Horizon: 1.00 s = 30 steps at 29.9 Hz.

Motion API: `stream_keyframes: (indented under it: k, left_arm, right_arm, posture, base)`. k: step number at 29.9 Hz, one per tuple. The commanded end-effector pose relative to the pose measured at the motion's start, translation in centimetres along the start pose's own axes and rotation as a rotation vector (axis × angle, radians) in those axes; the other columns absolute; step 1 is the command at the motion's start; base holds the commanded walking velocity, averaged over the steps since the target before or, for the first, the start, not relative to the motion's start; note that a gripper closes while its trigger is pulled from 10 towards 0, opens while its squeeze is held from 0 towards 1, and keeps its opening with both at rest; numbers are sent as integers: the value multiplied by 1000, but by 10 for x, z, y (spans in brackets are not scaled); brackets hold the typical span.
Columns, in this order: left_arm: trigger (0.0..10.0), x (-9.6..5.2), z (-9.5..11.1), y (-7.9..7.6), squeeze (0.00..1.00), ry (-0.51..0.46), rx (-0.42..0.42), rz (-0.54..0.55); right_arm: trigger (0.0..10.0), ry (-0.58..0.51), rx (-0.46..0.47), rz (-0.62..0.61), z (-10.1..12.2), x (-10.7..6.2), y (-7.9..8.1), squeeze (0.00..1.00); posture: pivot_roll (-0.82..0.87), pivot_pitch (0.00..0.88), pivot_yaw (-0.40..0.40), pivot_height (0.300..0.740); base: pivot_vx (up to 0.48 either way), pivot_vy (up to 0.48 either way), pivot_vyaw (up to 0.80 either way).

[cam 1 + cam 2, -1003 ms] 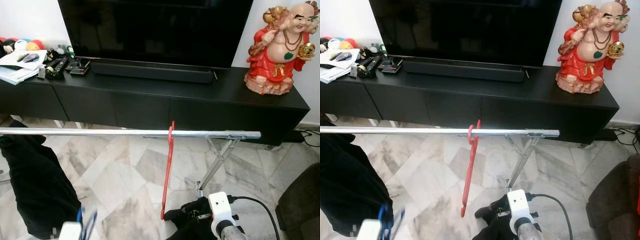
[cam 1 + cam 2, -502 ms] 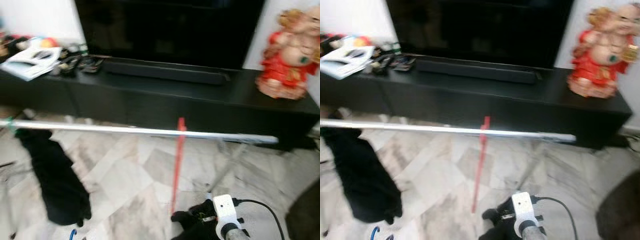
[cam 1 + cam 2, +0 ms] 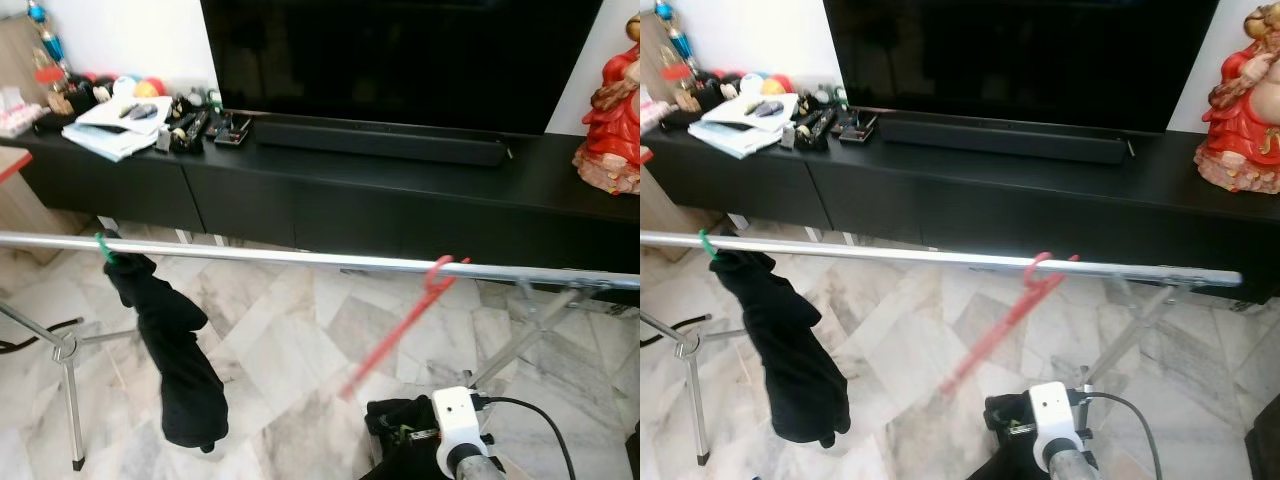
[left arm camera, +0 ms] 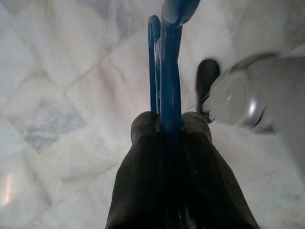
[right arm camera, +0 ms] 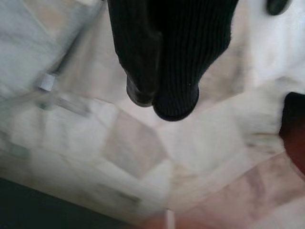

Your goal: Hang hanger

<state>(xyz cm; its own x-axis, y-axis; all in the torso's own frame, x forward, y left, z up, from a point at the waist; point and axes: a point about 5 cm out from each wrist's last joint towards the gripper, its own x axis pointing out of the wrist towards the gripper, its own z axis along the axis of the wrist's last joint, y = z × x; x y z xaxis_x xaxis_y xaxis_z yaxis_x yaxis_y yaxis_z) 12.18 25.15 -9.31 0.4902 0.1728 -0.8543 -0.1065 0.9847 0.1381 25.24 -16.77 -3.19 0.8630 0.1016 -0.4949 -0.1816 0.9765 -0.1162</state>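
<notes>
A silver rail (image 3: 250, 255) crosses the room at mid height. A red hanger (image 3: 405, 320) is hooked over it right of centre, slanted and blurred. A black garment (image 3: 175, 350) hangs from a green hanger (image 3: 104, 245) near the rail's left end. My right gripper (image 3: 392, 428) is low under the red hanger and apart from it; in the right wrist view its fingers (image 5: 176, 95) are shut with nothing between them. In the left wrist view my left gripper (image 4: 169, 131) is shut on a blue hanger (image 4: 169, 71) above the marble floor.
A long black TV cabinet (image 3: 400, 205) with a TV (image 3: 400, 50) and soundbar stands behind the rail. A red statue (image 3: 1245, 120) is at its right end, papers and remotes (image 3: 150, 120) at its left. Rack legs (image 3: 65, 350) stand left and right on the marble floor.
The camera has swung left, bringing the green hanger and the left rack leg into view. The red hanger, hanging straight by my right gripper before, now slants, with its lower end swung left.
</notes>
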Motion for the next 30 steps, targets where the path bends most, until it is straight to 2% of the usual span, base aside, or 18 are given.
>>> stream_keyframes:
  k: [1, 22, 30]
  left_arm:
    - [10000, -4, -16, 5, 0, 53, -8, 23]
    - [10000, -2, -12, 4, 0, 49, -14, 15]
    - [10000, -2, -12, 3, 0, 46, -18, 10]
  right_arm:
    - [10000, -7, 4, 8, 1, 0, 3, 0]
    - [10000, 15, -7, 5, -1, 1, 4, 0]
    - [10000, 20, 33, -34, -1, 1, 2, 0]
  posture:
    - [20, 105, 19, 740]
    - [17, 85, 18, 740]
    - [15, 83, 18, 740]
  base:
    - [0, 356, 0]
    - [0, 351, 0]
    - [0, 349, 0]
